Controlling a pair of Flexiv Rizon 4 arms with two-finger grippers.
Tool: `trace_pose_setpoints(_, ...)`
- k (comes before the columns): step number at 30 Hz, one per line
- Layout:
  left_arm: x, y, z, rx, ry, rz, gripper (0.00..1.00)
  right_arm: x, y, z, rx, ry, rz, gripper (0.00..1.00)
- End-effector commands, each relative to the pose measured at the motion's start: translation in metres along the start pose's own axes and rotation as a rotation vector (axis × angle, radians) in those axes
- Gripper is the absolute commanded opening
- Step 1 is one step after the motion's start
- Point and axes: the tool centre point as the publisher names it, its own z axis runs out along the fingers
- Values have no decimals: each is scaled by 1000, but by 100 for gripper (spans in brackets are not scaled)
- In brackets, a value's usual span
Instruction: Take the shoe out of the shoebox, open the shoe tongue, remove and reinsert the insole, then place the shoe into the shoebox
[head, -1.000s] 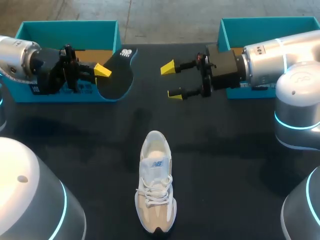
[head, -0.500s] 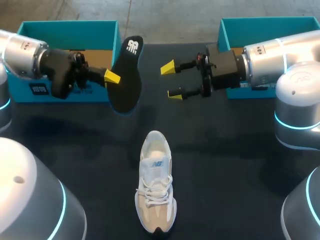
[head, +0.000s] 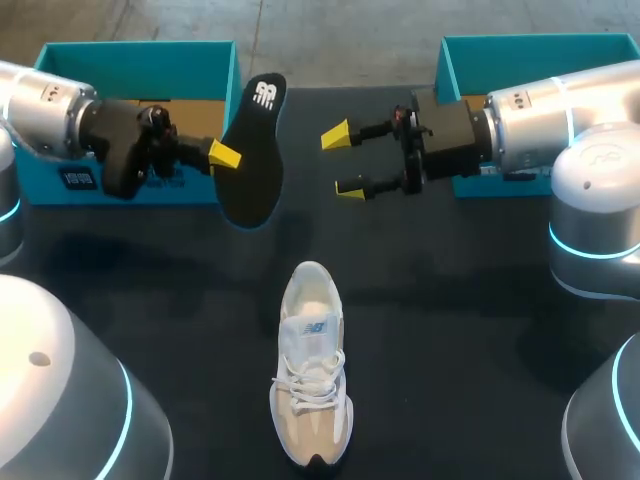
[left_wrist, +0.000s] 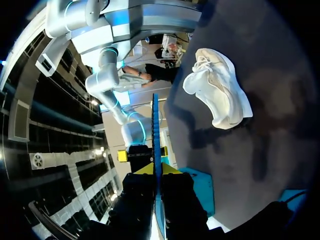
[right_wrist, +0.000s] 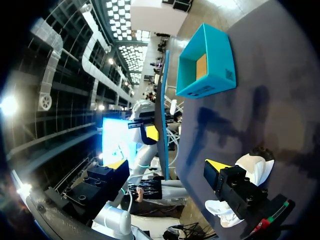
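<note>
Between L gripper (head: 225, 155) tips: insole (head: 252, 150), shoe (head: 312, 365) well apart.

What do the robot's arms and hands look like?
The left arm and right arm are fat, rounded silver tubes with glowing blue-green rings at the joints. The left gripper and right gripper are boxy and black, each with two thin black fingers ending in bright yellow wedge tips.
</note>
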Motion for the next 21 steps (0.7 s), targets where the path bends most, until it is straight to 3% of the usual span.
trace_pose_setpoints(1,4,1,-1,-7,-19,-3,0,0,-1,1,-3,-1,0,100)
trace_pose_setpoints(21,4,7,-4,-25,-66,-31,0,5,5,7,1,-38,-15,100)
